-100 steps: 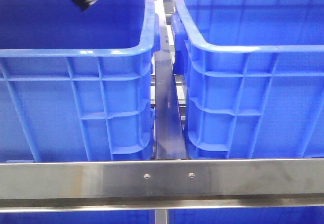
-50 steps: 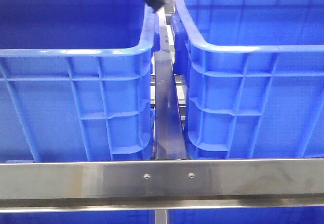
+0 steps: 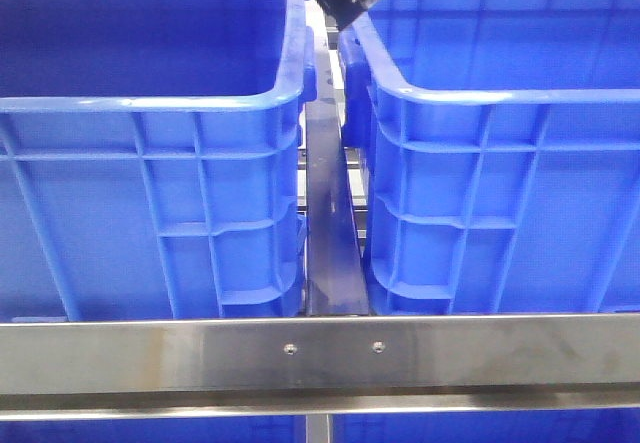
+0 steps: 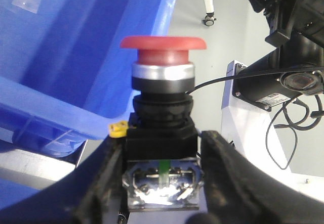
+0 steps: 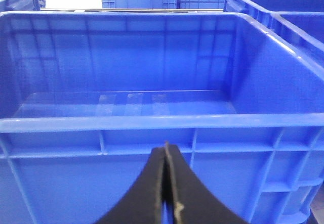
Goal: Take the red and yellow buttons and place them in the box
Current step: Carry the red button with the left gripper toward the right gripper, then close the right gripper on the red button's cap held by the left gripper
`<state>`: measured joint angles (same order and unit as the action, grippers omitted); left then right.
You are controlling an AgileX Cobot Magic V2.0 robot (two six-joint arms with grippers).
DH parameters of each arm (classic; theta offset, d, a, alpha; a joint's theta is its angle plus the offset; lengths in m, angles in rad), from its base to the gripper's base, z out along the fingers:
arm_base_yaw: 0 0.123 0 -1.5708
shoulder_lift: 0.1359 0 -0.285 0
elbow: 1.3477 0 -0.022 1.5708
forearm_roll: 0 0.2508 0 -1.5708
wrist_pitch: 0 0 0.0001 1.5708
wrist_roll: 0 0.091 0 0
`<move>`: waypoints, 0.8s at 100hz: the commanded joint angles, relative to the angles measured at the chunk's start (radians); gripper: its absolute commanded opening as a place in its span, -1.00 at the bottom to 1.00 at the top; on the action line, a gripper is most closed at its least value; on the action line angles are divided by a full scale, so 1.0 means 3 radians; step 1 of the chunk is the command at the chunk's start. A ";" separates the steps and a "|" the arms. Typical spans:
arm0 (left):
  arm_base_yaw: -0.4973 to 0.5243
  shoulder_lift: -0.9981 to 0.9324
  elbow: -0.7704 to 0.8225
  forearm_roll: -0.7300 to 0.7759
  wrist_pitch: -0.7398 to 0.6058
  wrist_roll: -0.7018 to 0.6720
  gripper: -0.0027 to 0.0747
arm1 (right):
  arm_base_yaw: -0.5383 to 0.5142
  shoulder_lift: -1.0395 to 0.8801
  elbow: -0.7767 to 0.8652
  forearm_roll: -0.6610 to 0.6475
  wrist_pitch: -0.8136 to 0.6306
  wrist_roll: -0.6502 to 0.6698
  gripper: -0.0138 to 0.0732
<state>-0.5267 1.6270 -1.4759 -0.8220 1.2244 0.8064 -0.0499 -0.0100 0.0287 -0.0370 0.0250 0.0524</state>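
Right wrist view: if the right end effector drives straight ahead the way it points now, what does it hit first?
Most likely the near ribbed outer wall of the blue crate, just below its rim. The right end effector, its tips pressed together and empty, points at that wall. How far off the wall is cannot be told.

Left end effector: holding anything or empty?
Holding. The left end effector is shut on a red mushroom-head push button with black body, black fingers pressed against both sides of its base.

A steel rail [image 3: 320,358] crosses before a second blue crate [image 3: 150,163].
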 commanded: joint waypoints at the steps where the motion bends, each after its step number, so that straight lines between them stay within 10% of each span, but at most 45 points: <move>1: -0.0030 -0.0166 -0.0090 -0.0240 0.0122 0.0004 -0.71 | 0.0002 -0.0080 -0.0053 -0.0023 -0.0249 -0.0008 -0.82; 59: -0.0030 -0.0166 -0.0090 -0.0240 0.0122 0.0004 -0.71 | 0.0006 -0.0080 -0.0096 -0.0023 -0.0257 -0.0008 -0.82; 80: -0.0030 -0.0166 -0.0090 -0.0240 0.0122 0.0004 -0.71 | 0.0010 -0.0046 -0.0524 -0.0023 0.0407 -0.0008 -0.82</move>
<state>-0.5267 1.6270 -1.4759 -0.8220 1.2244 0.8064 -0.0499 -0.0100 -0.0455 -0.0370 0.1446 0.0524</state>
